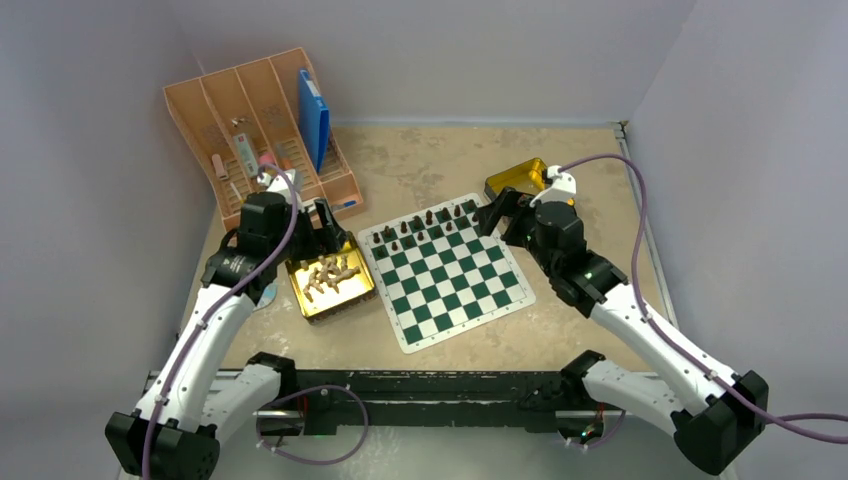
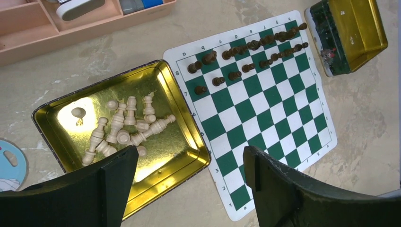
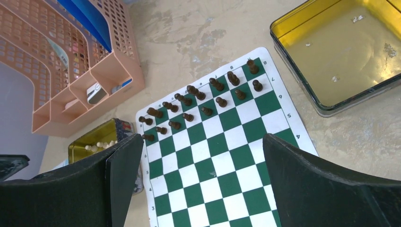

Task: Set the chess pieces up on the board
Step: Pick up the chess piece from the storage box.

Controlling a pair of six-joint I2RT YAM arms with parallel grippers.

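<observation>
The green and white board [image 1: 450, 285] [image 2: 265, 118] [image 3: 222, 161] lies mid-table. Dark brown chessmen [image 1: 430, 222] [image 2: 250, 52] [image 3: 203, 97] fill its two far rows. The light tan chess pieces [image 1: 330, 272] [image 2: 125, 127] [image 3: 101, 144] lie jumbled in a gold tin [image 1: 308, 303] [image 2: 163, 161] left of the board. My left gripper [image 1: 325, 228] [image 2: 189, 151] hovers open above the tin's edge nearest the board, holding nothing. My right gripper [image 1: 495, 215] [image 3: 203, 139] hangs open and empty above the board's far right corner.
A second gold tin [image 1: 520, 175] [image 2: 354, 28] [image 3: 340, 52], without chessmen, sits past the board's far right corner. A pink slotted organizer [image 1: 260, 130] [image 3: 71, 71] holding a blue folder [image 1: 313, 118] stands at the back left. A light blue disc [image 2: 9, 163] lies left of the tin.
</observation>
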